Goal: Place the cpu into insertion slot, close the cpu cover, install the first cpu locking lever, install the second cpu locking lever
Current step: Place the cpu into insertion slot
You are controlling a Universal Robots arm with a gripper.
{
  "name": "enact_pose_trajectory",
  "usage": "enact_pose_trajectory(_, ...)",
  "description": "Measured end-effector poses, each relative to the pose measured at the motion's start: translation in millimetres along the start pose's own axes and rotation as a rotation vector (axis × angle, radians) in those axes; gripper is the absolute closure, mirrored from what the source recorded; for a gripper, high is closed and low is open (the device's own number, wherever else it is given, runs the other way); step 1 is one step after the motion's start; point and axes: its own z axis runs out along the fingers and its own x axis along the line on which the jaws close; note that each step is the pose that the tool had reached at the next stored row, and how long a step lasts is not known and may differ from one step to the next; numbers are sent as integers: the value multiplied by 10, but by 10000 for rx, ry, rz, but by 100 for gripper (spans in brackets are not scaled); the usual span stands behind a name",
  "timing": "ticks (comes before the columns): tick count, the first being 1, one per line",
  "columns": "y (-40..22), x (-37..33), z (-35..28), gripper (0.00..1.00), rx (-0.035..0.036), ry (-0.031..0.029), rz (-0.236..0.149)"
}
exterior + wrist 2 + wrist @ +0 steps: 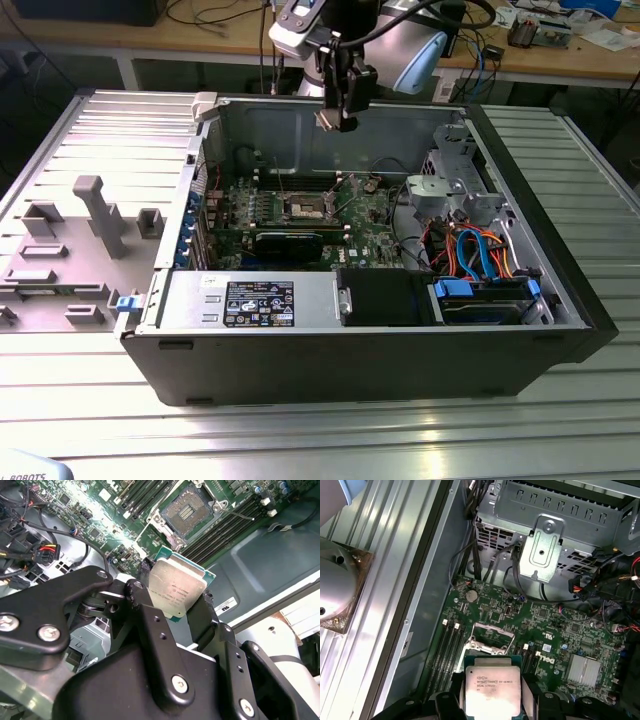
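Presently the gripper [336,120] is clamped on the cpu [178,592], its fingers [145,587] pressing opposite edges. It hangs above the open computer case [350,355], well clear of the green circuit board [372,218]. Beneath it, the insertion slot [187,511] shows its dark centre uncovered.

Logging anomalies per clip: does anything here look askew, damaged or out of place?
Nothing stands out. The pincer holds the cpu squarely by its edges, well clear of the open insertion slot, which looks empty and undamaged.
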Motion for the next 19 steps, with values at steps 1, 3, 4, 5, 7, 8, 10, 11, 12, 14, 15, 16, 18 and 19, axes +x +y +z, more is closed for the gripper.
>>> enact_pose_trajectory(1, -1, 0, 0, 46, -1, -3, 32)
enact_pose_trajectory(3, -1, 0, 0, 46, -1, -8, 89)
enact_pose_trajectory(4, -2, 1, 0, 46, -2, -10, 111)
enact_pose_trajectory(5, -3, 1, 0, 46, -2, -11, 124)
enact_pose_trajectory(7, -5, 2, 0, 46, -3, -14, 155)
enact_pose_trajectory(8, -7, 2, 0, 46, -3, -16, 175)
enact_pose_trajectory(10, -9, 3, -1, 46, -4, -18, 204)
enact_pose_trajectory(11, -10, 3, -1, 46, -4, -19, 217)
enact_pose_trajectory(12, -11, 3, 0, 46, -4, -20, 238)
enact_pose_trajectory(14, -11, 3, 0, 46, -5, -23, 274)
enact_pose_trajectory(15, -11, 3, 0, 46, -5, -24, 274)
enact_pose_trajectory(16, -11, 3, 0, 46, -5, -24, 275)
enact_pose_trajectory(18, -11, 3, 0, 46, -5, -24, 282)
enact_pose_trajectory(19, -12, 4, 0, 46, -5, -25, 286)
